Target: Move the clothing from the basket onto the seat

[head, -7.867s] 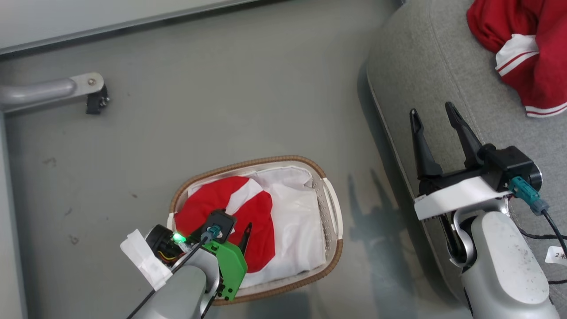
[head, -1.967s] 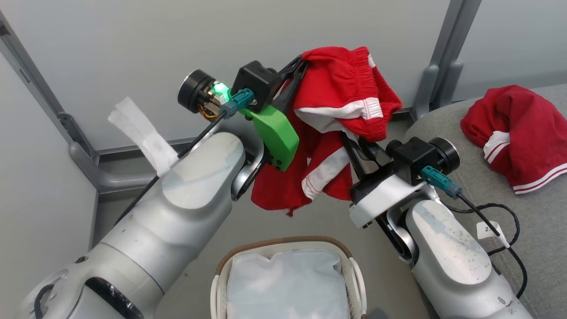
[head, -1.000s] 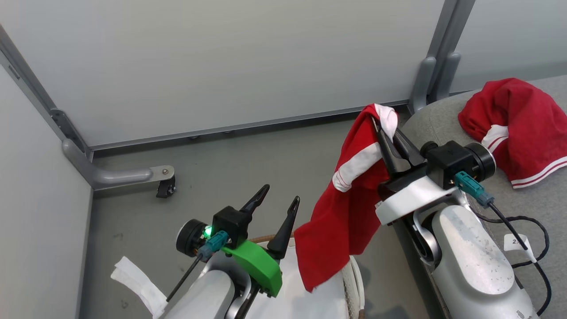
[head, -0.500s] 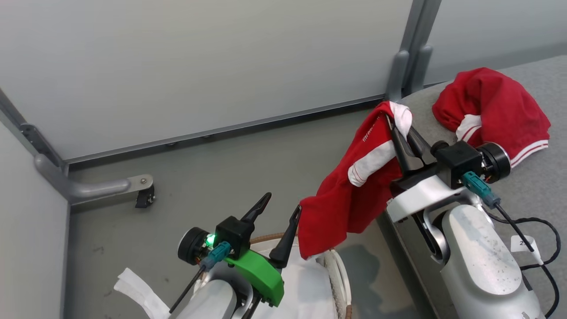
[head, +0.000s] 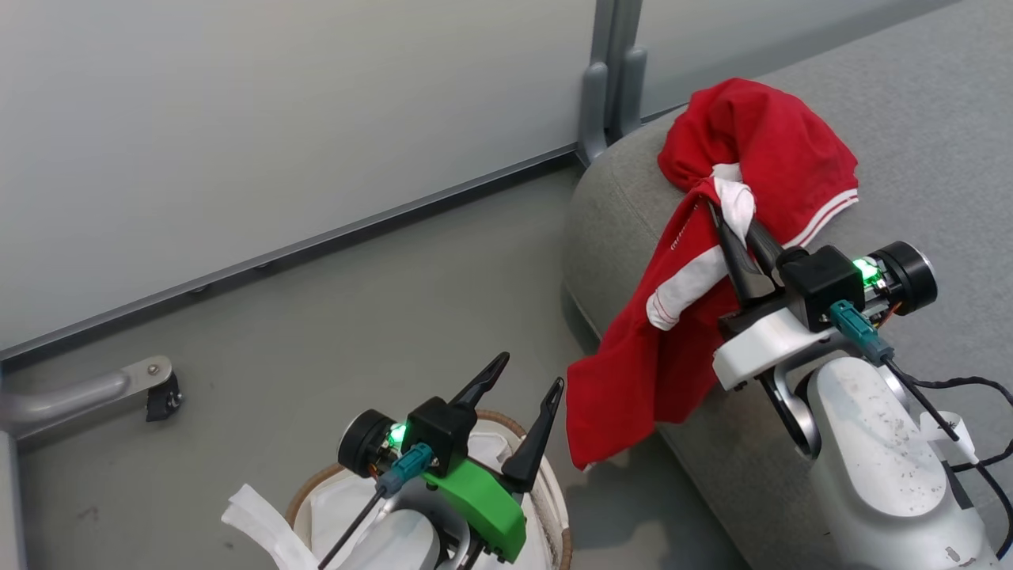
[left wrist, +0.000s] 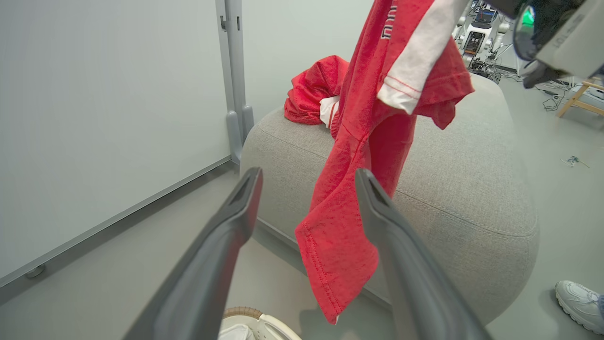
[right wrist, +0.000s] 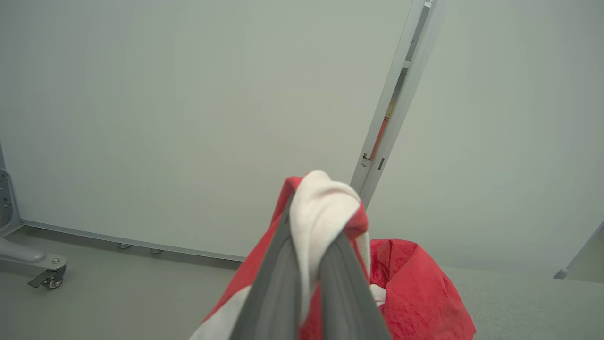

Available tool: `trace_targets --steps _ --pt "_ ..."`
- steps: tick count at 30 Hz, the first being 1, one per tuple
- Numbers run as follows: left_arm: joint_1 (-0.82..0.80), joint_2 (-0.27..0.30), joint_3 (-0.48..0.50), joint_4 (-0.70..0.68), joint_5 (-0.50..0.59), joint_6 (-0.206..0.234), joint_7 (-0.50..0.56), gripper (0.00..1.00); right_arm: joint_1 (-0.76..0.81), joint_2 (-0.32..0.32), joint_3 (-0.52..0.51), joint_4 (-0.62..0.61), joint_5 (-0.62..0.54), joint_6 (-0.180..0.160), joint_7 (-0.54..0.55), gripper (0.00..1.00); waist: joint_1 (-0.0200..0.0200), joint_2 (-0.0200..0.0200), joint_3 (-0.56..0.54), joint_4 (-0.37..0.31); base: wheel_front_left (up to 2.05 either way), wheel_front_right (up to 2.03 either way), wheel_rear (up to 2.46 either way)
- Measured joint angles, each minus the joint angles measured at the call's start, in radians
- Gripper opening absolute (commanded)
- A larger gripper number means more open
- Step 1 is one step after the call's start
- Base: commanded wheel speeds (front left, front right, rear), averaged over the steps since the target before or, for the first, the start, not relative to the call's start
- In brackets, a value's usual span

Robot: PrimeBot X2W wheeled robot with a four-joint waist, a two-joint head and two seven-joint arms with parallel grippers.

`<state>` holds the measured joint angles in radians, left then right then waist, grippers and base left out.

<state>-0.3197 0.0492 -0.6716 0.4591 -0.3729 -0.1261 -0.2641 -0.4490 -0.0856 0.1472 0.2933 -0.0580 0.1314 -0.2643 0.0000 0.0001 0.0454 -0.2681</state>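
Since half a second ago, the head camera has swung and the right gripper (head: 726, 215) has carried the held garment (head: 633, 372) further in over the seat (head: 910, 119). The garment's top now overlaps the second garment (head: 760, 134) in the head view. The left gripper (head: 532, 369) stays low over the basket (head: 554, 491).

We find the right jaws pinched narrow on a white fold at the top of the held garment. The right wrist view confirms this, with the right gripper (right wrist: 312, 222) closed on white cloth. The rest of the red fabric hangs down toward 7 o'clock of that gripper, draping past the seat's rounded edge. Its lowest corner hangs above the floor (head: 316, 332), just beside the basket rim.

The left jaws stand wide and hold nothing. In the left wrist view the left gripper (left wrist: 306, 174) frames the hanging garment (left wrist: 349, 226) without touching it.

The second garment lies bunched on the seat at 1 o'clock in the head view. The basket sits at 6 o'clock, partly hidden by the left arm, with its white liner (head: 332, 507) showing. A person's shoe (left wrist: 578, 304) stands on the floor at 4 o'clock in the left wrist view.
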Motion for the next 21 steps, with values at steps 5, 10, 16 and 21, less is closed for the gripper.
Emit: trace_targets --steps 5,10,16,21 --pt "0.0 0.0 -0.013 -0.002 0.003 0.002 0.0 1.0 -0.015 -0.022 0.006 0.003 0.0 0.0 0.0 0.0 0.0 0.0 0.017 -0.053 0.0 0.0 0.0" --pt "-0.004 0.0 -0.02 0.001 0.005 0.002 0.0 1.0 -0.034 -0.038 0.007 0.009 0.001 0.0 0.0 0.0 0.0 0.0 0.045 -0.073 0.0 0.0 0.0" --pt "-0.011 -0.001 -0.027 0.008 0.008 0.002 0.0 1.0 -0.116 -0.081 0.017 0.025 -0.01 0.0 0.0 0.0 0.0 0.0 0.077 -0.064 0.0 0.0 0.0" --pt "-0.028 -0.001 -0.025 0.014 0.023 0.002 0.0 1.0 -0.255 -0.147 0.021 0.034 -0.014 0.0 0.0 0.0 0.0 0.0 0.107 -0.046 0.0 0.0 0.0"
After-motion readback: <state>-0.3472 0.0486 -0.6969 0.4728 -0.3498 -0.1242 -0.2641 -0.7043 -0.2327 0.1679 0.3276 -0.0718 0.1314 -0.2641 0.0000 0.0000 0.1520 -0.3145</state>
